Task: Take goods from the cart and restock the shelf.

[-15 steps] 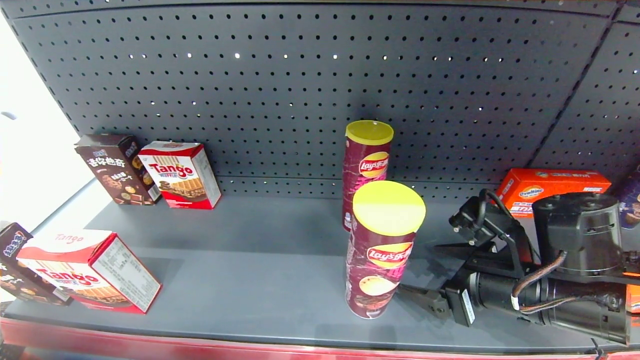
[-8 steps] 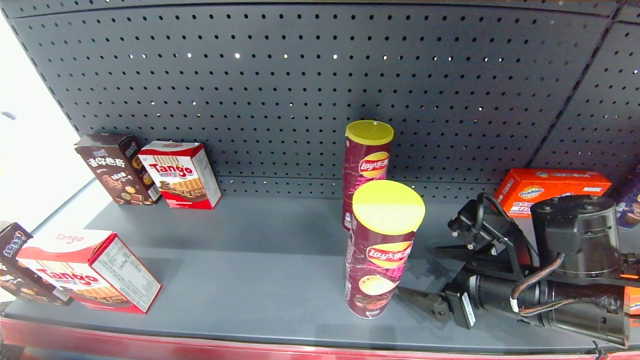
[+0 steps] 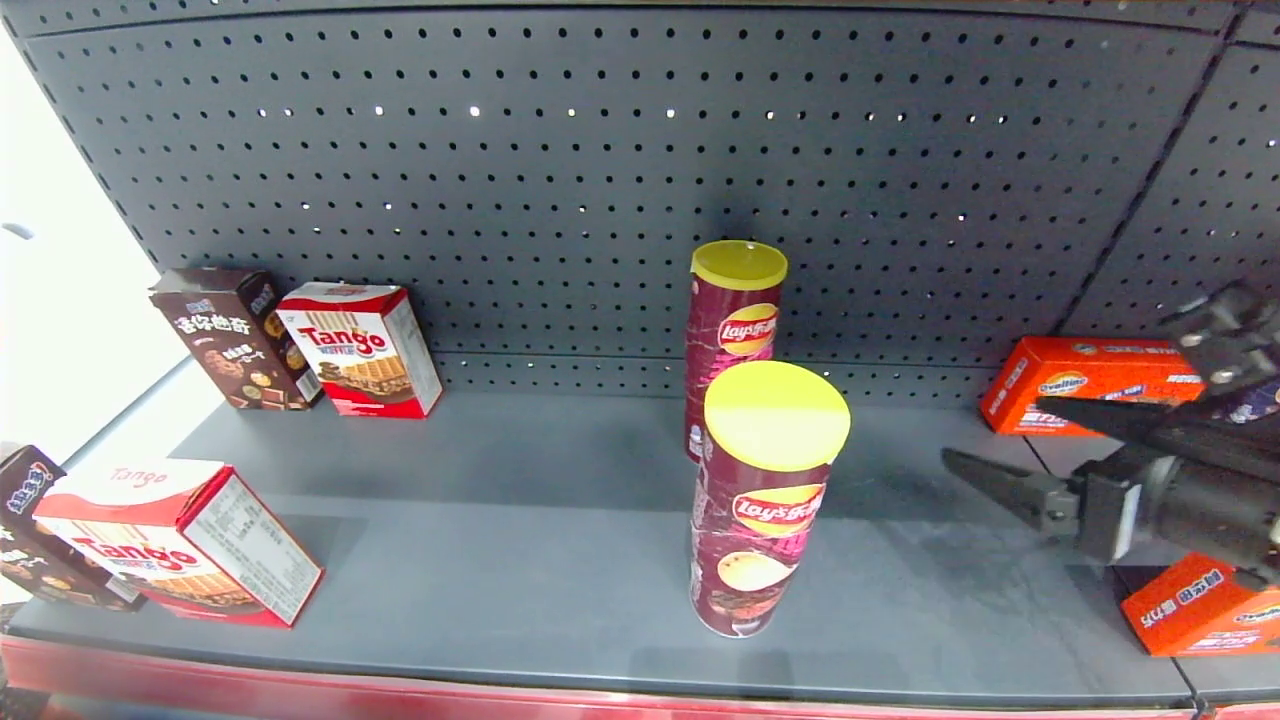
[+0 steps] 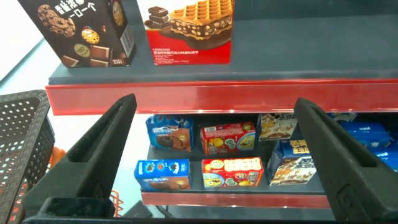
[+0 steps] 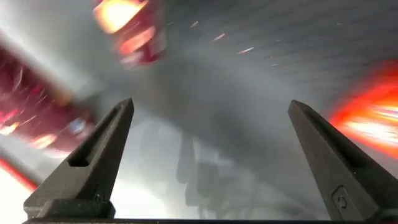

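Two maroon chip cans with yellow lids stand upright on the grey shelf (image 3: 500, 530), the front can (image 3: 765, 500) close before the back can (image 3: 735, 340). My right gripper (image 3: 1000, 435) hovers open and empty to the right of the front can, a clear gap away from it. In the right wrist view the right gripper (image 5: 211, 104) points at the shelf, with the cans a blur (image 5: 127, 28) beyond one finger. My left gripper (image 4: 214, 102) is open and empty below, facing the shelf's red front edge (image 4: 224, 96) and a black mesh cart basket (image 4: 22, 137).
Red-and-white wafer boxes (image 3: 360, 345) (image 3: 185, 540) and brown cookie boxes (image 3: 235, 335) stand at the shelf's left. Orange boxes lie at the right (image 3: 1100, 385) (image 3: 1195, 605), close to my right arm. A pegboard wall (image 3: 600, 150) backs the shelf. Small goods (image 4: 230, 152) fill the lower shelves.
My right gripper has drawn back from beside the front chip can, to the right and upward. The can stays standing where it was.
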Robot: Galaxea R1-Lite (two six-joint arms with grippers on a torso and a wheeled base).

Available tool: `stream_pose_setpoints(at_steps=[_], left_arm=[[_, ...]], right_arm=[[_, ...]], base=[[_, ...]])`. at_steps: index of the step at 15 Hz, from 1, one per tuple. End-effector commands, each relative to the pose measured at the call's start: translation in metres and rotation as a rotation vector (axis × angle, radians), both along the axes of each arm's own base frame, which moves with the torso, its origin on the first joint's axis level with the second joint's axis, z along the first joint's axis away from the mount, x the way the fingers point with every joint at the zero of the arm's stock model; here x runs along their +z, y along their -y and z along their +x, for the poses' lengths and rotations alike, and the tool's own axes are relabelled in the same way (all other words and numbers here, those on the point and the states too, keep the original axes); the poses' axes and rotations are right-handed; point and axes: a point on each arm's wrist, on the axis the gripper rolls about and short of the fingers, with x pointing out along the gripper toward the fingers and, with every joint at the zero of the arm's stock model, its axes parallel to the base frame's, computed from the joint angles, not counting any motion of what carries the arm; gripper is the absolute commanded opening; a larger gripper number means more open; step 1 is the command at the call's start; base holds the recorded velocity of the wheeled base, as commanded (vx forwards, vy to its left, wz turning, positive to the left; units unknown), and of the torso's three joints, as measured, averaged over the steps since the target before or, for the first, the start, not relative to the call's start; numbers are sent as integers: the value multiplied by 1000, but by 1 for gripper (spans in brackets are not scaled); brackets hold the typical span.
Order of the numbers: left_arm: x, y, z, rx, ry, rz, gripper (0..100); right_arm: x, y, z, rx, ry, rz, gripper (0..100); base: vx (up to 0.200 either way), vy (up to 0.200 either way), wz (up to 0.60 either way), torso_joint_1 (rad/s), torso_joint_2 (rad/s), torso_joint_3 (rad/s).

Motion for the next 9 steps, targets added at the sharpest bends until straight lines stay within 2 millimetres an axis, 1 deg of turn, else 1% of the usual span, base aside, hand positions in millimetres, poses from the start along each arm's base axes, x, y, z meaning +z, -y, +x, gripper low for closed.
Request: stream_pose_setpoints(at_steps=[1,2,3,4,5,6,8,9], left_arm=[[0,0,0,0,-2,0,100],[0,0,0,0,-2,0,100],[0,0,0,0,-2,0,100],[0,0,0,0,0,0,100],[0,0,0,0,0,0,100],[0,0,0,0,0,0,100],[0,0,0,0,-3,0,100],[0,0,0,0,-3,2,100]], right_arm=[[13,56,-67,-240,209,64,100],[7,62,-84,-283,238,69,100],[-6,69,-106,-344,272,74,100],[-30,75,-134,-438,322,74,100],[-47,77,-149,-489,347,71,100],[-69,77,-164,-539,359,64,100],[-115,75,-186,-536,323,54,100],[-131,75,-183,-541,268,56,100]], base=[[0,0,0,0,0,0],[0,0,0,0,0,0],[0,0,0,0,0,0],[0,0,0,0,0,0],[0,0,0,0,0,0],[0,0,0,0,0,0],[0,0,0,0,0,0],[0,0,0,0,0,0]])
